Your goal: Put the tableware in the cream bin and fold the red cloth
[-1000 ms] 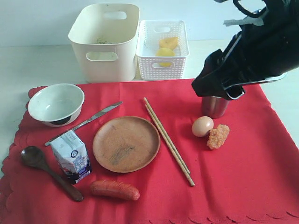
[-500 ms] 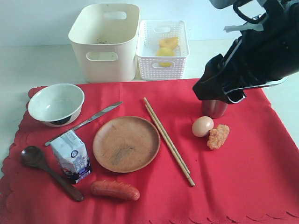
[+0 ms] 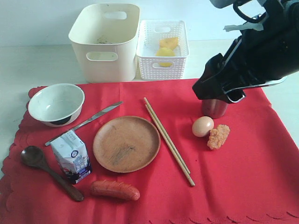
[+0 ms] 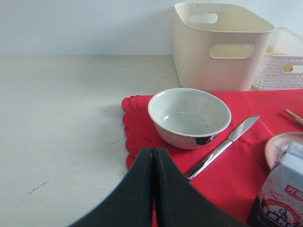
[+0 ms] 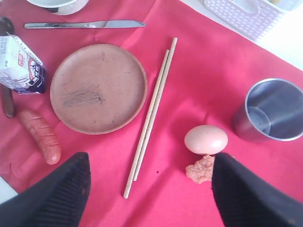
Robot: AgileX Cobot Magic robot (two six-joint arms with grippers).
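Risks, left side first. The white bowl (image 3: 56, 103) sits at the corner of the red cloth (image 3: 243, 163). Its glazed wall looks slick, so a rim pinch could slip or drag the cloth along. The metal knife (image 3: 84, 122) and dark wooden spoon (image 3: 46, 170) lie flat, so a pinch there may catch fabric too. The milk carton (image 3: 71, 156) stands just beside the spoon and could topple if brushed. In the middle, the wooden plate (image 3: 126, 143) is low-rimmed and hard to get under, and the wooden chopsticks (image 3: 168, 140) could roll apart. On the right, the egg (image 3: 202, 126) lies just beside the steel cup (image 3: 214, 107), with an orange crumbly lump (image 3: 217, 136) touching the egg. A finger landing off-centre could tip the cup or set the egg rolling. Folding with food left on the cloth would likely spill it.

Positions. The left jaws are pressed together and empty, over the bare tabletop (image 4: 61, 118) just off the cloth corner, with the bowl near and ahead of them. The right jaws are spread wide and empty. In the exterior view they hang over the cup and hide its rim. In the right wrist view the cup (image 5: 270, 111) sits off toward one finger, not centred in the gap, while the chopsticks and egg lie nearer the middle. The cream bin (image 3: 105, 42) stands well apart, behind the cloth, beside the white lattice basket (image 3: 163, 49).
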